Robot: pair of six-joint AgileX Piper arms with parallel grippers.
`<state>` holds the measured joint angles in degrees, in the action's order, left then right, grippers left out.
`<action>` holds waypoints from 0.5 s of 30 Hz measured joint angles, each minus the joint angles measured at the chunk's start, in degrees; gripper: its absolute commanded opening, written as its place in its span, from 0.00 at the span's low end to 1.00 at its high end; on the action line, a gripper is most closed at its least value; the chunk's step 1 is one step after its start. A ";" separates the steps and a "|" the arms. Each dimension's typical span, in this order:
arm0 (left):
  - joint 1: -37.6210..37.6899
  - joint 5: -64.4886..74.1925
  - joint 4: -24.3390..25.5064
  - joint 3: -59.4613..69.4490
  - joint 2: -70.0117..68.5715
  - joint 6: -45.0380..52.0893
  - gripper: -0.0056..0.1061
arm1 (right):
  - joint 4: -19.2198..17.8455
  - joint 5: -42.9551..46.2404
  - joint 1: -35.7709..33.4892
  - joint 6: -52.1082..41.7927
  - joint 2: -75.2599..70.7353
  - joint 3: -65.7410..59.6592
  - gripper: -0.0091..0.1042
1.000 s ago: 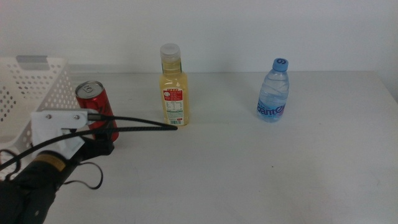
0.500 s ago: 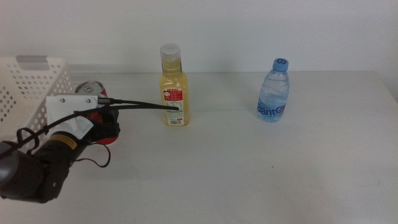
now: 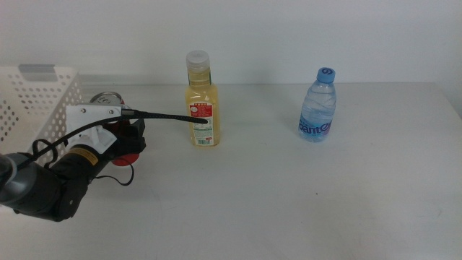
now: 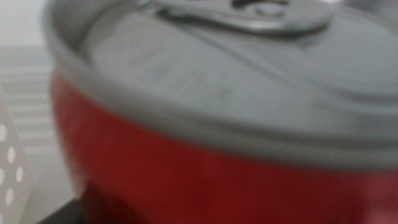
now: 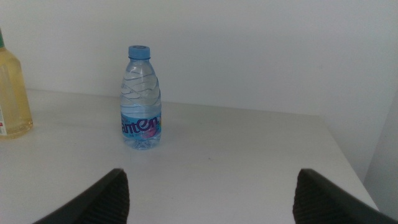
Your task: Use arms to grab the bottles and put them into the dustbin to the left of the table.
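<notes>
The slim red can stands by the dustbin, mostly hidden behind my left gripper, which reaches around it at mid height. In the left wrist view the can fills the picture, silver lid uppermost. The yellow-liquid bottle with white cap stands upright at the back centre. Further right is the clear blue-capped water bottle. My right gripper is open and empty, out of the middle view, facing the water bottle from a distance.
The white table stretches bare in front of the bottles. The dustbin's perforated wall lies close beside the can. A white wall runs behind the table. The yellow bottle's edge shows in the right wrist view.
My left arm has advanced from the front left toward the red can, and its gripper now covers most of the can. The other bottles have not moved.
</notes>
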<state>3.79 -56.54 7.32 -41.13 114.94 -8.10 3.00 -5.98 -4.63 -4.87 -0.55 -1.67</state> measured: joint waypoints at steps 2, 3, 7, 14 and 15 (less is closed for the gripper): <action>0.00 0.00 0.25 0.00 0.04 0.00 0.54 | 0.00 0.00 0.00 0.00 0.00 0.00 0.71; 0.00 -0.06 0.52 0.00 0.04 0.00 0.47 | 0.00 0.00 0.00 0.00 0.00 0.00 0.71; 0.00 -0.39 1.50 -0.05 0.12 0.00 0.19 | 0.00 0.00 0.00 0.00 0.00 0.00 0.71; 0.00 3.53 4.01 2.10 -3.44 0.00 0.01 | 0.00 0.00 0.00 0.00 0.00 0.00 0.71; 0.00 4.94 4.25 2.77 -4.66 0.00 0.01 | 0.00 0.00 0.00 0.00 0.00 0.00 0.71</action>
<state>3.79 -51.60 11.57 -38.36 110.28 -8.10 3.00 -5.98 -4.63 -4.87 -0.55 -1.67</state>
